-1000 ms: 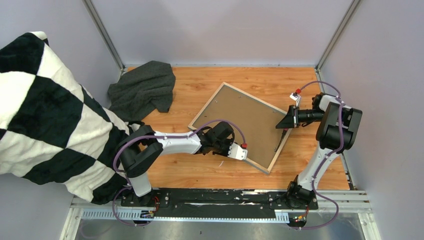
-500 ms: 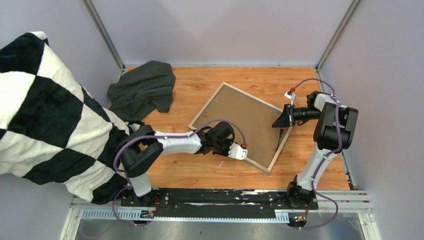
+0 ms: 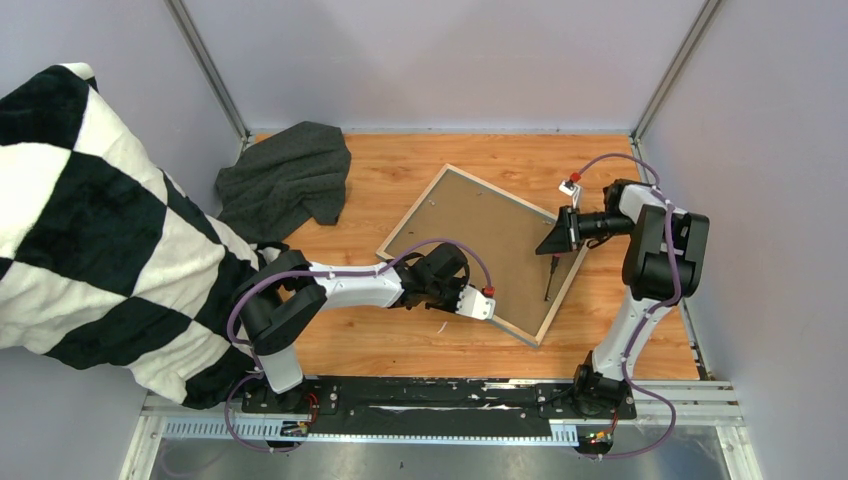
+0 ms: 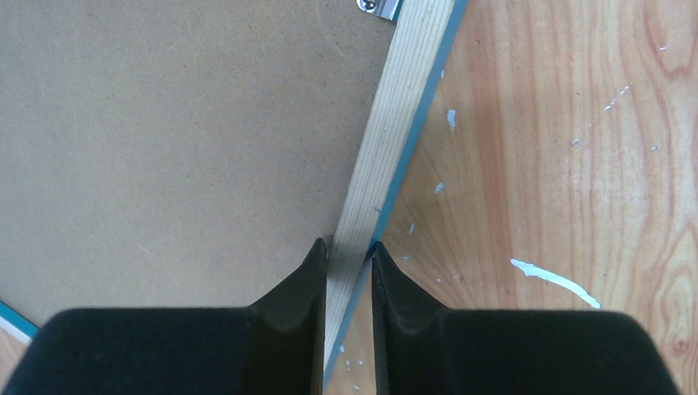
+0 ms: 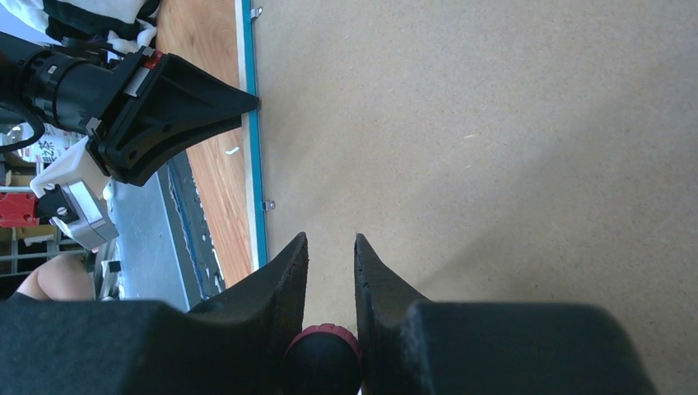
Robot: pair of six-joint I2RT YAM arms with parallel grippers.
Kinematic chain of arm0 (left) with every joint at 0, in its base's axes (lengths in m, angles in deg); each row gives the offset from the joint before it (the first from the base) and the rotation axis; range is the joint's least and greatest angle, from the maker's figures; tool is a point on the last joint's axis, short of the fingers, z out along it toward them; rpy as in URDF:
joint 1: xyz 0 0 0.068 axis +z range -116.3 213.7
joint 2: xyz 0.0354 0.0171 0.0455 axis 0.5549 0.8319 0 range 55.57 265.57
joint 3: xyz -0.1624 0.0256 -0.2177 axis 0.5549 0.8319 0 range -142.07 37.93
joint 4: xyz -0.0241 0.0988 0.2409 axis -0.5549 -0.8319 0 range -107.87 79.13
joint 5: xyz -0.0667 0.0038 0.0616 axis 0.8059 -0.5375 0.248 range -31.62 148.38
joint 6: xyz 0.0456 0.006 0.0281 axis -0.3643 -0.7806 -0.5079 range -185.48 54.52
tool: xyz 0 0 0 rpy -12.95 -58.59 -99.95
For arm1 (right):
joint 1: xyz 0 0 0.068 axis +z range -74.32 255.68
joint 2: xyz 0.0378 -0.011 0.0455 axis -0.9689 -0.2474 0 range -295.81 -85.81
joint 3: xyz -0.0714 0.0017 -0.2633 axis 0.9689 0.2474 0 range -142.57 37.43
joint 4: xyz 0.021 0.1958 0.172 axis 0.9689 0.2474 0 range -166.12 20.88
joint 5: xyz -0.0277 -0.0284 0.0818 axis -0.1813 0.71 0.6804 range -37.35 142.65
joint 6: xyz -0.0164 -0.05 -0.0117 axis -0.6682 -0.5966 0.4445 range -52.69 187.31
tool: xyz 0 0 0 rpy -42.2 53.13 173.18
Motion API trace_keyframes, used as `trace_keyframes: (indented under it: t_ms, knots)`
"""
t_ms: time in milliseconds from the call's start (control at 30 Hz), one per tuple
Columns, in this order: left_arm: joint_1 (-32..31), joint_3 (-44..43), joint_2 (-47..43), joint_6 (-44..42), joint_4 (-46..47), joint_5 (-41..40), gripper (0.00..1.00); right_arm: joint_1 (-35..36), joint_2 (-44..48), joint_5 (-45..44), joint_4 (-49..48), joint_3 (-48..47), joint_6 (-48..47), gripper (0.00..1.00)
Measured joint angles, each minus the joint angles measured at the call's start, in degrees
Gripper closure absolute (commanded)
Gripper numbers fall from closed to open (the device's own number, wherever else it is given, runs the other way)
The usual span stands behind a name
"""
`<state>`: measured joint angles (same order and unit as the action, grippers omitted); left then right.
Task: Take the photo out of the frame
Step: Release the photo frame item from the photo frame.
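Over orange wooden tabletop [image 3: 400,340] – reaches right gripper [image 3: 545,248] further left than before above matte brown backing board [image 3: 490,225], clenching thin dark rod [image 3: 549,280]; pinches blue-faced, pale-wood rectangular frame [image 4: 387,148] with left gripper [image 4: 349,255].

Bright, even light; soft shadows; sharp.

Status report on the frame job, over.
Left gripper shut on frame rail. Right gripper holds thin red-capped tool over backing board. Frame face down, board still in, photo hidden.
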<state>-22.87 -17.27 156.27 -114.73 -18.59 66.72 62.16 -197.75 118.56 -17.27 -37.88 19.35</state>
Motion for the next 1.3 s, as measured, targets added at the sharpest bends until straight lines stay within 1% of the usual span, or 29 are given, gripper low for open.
trace_keyframes:
  t_ms: [367,600,800,900,1033,1300]
  knots:
    - [0.0,0.0,0.0,0.0,0.0,0.0,1.00,1.6,3.0,-1.9,-2.0,0.0,0.4,1.00]
    - [0.0,0.0,0.0,0.0,0.0,0.0,1.00,3.9,4.3,-2.8,5.1,0.1,-7.4,1.00]
    - [0.0,-0.1,0.1,0.0,-0.1,0.0,1.00,4.3,6.8,-3.6,7.4,2.3,-11.1,1.00]
    - [0.0,-0.1,0.1,0.0,-0.1,0.1,1.00,4.3,8.2,-4.7,5.9,3.7,-10.8,1.00]
    - [0.0,-0.1,0.1,0.0,-0.1,0.1,1.00,4.3,10.1,-5.7,2.2,5.8,-8.0,1.00]
    - [0.1,-0.2,0.2,0.0,0.2,0.1,1.00,4.3,10.5,-6.0,-1.5,6.3,-3.7,1.00]
